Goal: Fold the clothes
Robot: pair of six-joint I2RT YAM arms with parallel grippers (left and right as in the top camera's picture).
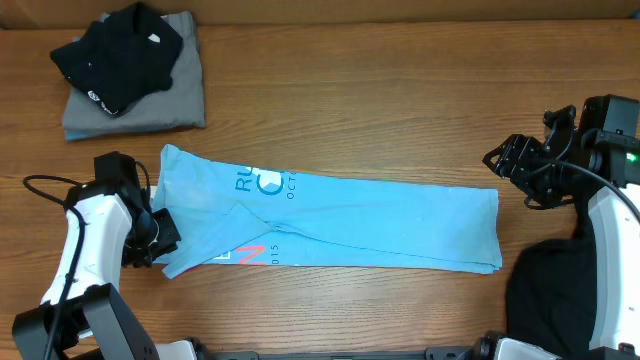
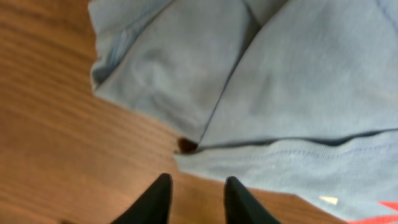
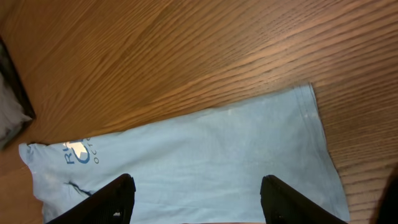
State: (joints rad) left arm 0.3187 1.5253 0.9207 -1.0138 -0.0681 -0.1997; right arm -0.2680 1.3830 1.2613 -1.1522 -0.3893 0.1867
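Note:
The light blue T-shirt (image 1: 380, 225) lies as a long folded strip across the middle of the table, its printed lettering near the left end. My left gripper (image 1: 163, 236) sits low at that left end. In the left wrist view its fingers (image 2: 163, 190) stand apart over bare wood, open and holding nothing, and the shirt's edge (image 2: 311, 81) is just ahead of the left gripper (image 2: 198, 186). My right gripper (image 1: 503, 163) hovers beyond the shirt's right end. In the right wrist view the right gripper (image 3: 198, 190) is wide open above the blue cloth (image 3: 217, 149), holding nothing.
A black garment (image 1: 115, 50) lies on a folded grey one (image 1: 150, 105) at the back left corner. More black cloth (image 1: 545, 295) lies at the front right beside the right arm. A black cable (image 1: 45, 185) loops beside the left arm.

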